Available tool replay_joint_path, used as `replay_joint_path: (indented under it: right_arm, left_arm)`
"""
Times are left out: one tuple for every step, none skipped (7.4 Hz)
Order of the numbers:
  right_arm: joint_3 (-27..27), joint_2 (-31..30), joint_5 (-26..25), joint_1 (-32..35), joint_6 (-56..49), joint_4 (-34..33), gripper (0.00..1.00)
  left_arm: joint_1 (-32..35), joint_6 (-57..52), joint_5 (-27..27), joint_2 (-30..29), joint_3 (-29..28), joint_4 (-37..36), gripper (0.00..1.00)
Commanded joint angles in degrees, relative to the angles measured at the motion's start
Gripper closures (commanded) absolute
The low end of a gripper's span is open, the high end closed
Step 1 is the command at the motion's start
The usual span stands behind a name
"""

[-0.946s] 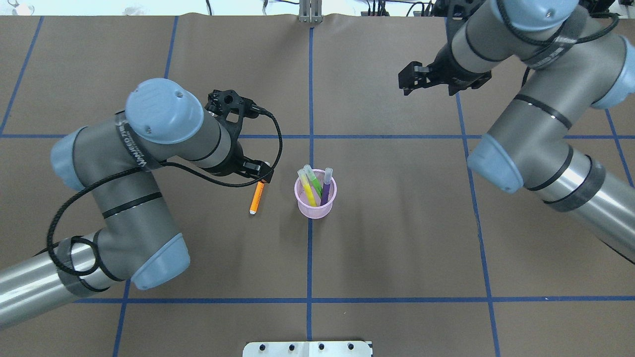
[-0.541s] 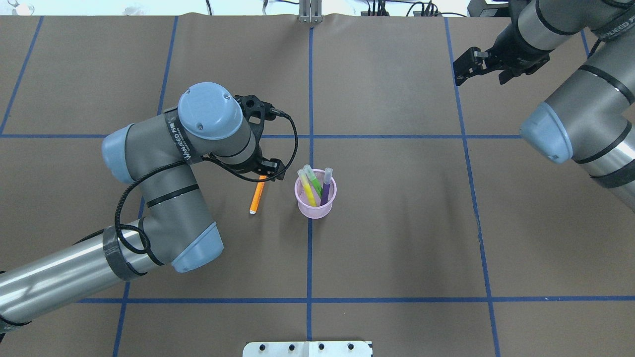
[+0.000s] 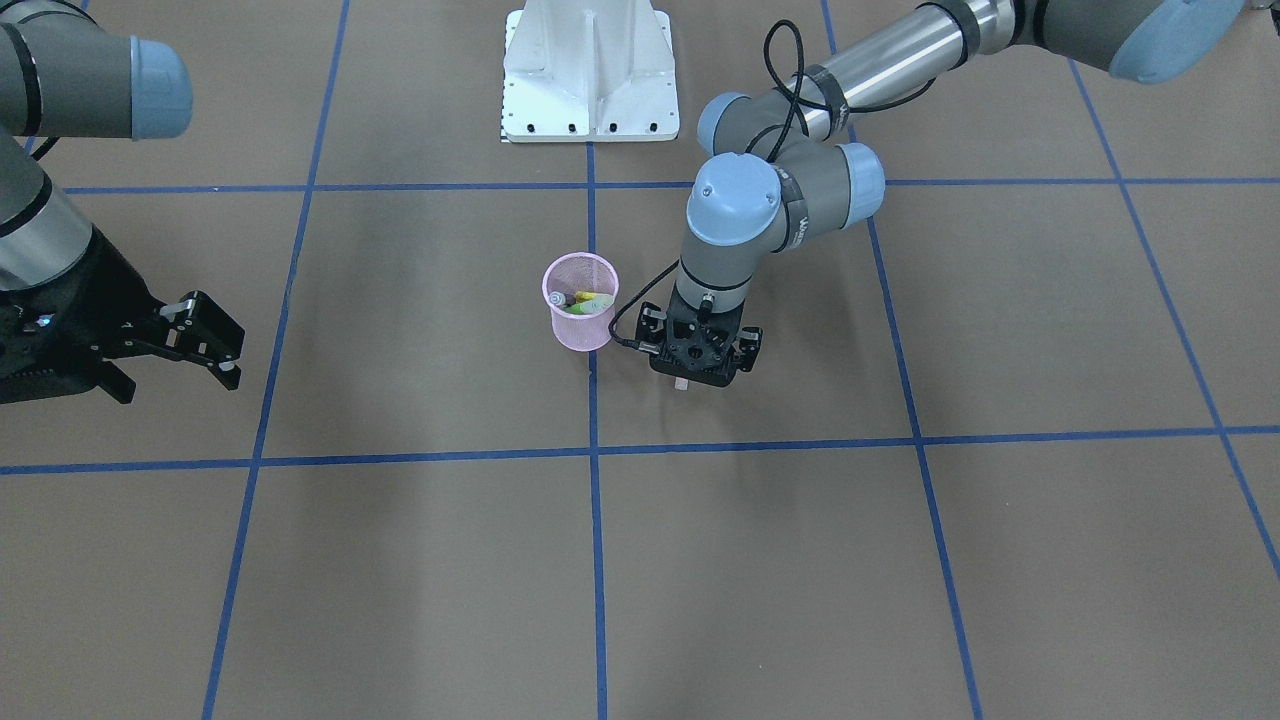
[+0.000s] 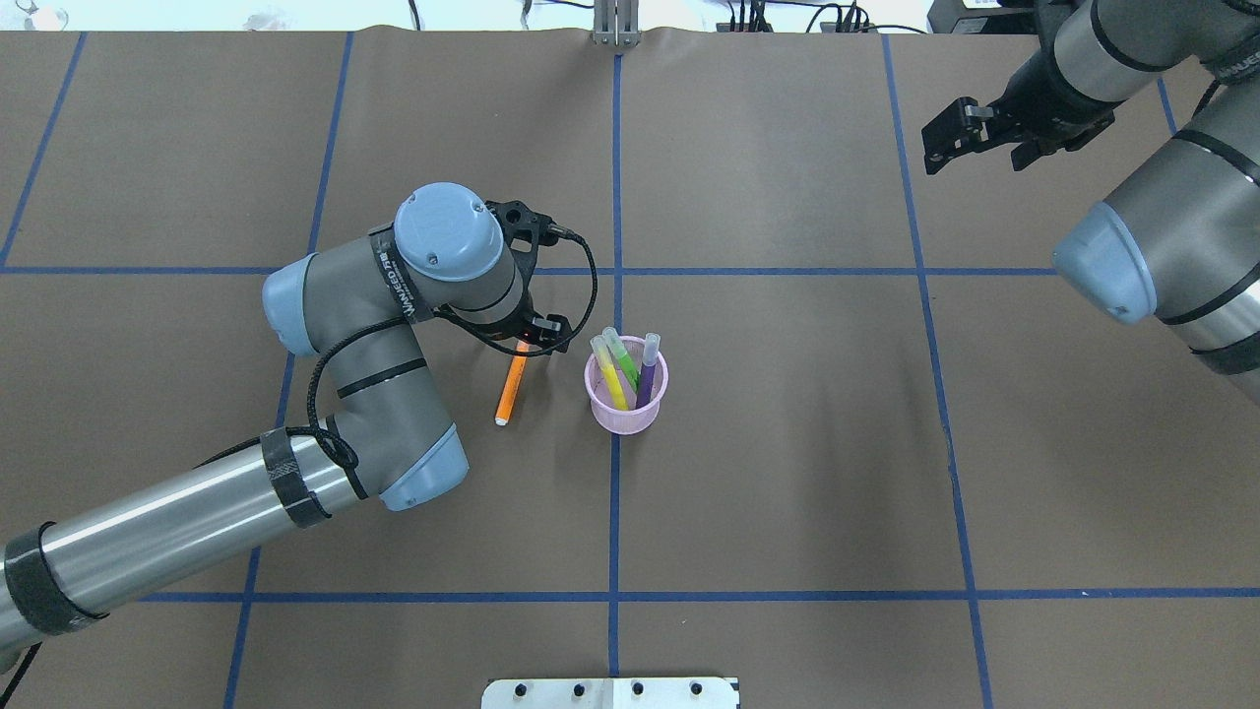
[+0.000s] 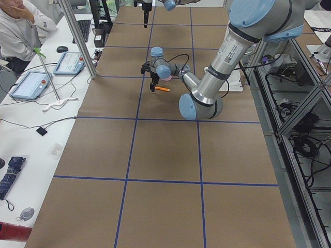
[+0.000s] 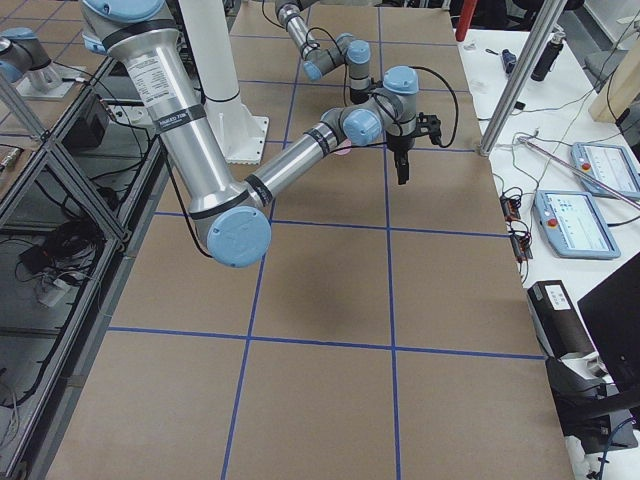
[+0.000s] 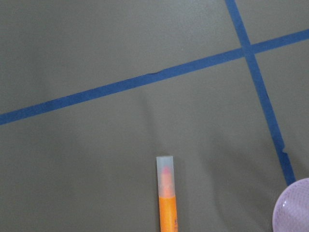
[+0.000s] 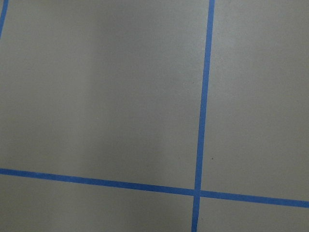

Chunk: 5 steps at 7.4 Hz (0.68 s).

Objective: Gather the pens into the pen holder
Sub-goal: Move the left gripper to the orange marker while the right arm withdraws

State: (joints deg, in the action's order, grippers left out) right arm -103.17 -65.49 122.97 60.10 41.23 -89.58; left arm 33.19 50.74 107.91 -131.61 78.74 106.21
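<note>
The pink mesh pen holder (image 4: pixel 626 418) stands near the table's middle with the yellow pen (image 4: pixel 610 379), green pen (image 4: pixel 622 359) and purple pen (image 4: pixel 647 374) upright in it. It also shows in the front view (image 3: pixel 580 335). The orange pen (image 4: pixel 511 389) lies flat on the brown paper just left of the holder. My left gripper (image 4: pixel 532 337) points down over the pen's far, capped end and looks open, apart from the pen. The left wrist view shows the pen (image 7: pixel 167 208) and the holder's rim (image 7: pixel 295 208). My right gripper (image 4: pixel 947 138) is open and empty, far right.
The white robot base (image 3: pixel 588 70) sits at the table's near edge. Blue tape lines (image 4: pixel 615 492) grid the brown paper. My left arm's elbow (image 4: pixel 423 473) hangs low, left of the orange pen. An operator sits beside the table's far side in the left view (image 5: pixel 20 31).
My left arm has swung right and folded in, so its gripper now sits over the orange pen's capped end. My right arm has drawn back to the far right. The pens have not moved.
</note>
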Motion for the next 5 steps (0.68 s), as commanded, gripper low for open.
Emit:
replay_joint_path:
  right_arm:
    - [0.0,-0.1,0.0,0.0,0.0,0.0,0.00]
    - [-0.1,-0.1,0.0,0.0,0.0,0.0,0.00]
    - [0.0,-0.1,-0.2,0.0,0.0,0.0,0.00]
    - [0.0,0.0,-0.3,0.0,0.0,0.0,0.00]
    - [0.0,0.0,-0.3,-0.1,0.0,0.0,0.00]
  left_arm:
    - [0.0,0.1,0.5,0.0,-0.9,1.6,0.57]
    - [0.0,0.1,0.6,0.0,-0.1,1.5,0.59]
    - [0.2,0.1,0.8,0.1,1.0,1.3,0.62]
    - [0.5,0.1,1.1,0.3,2.0,1.2,0.62]
    - [0.6,0.1,1.0,0.4,2.4,-0.1,0.62]
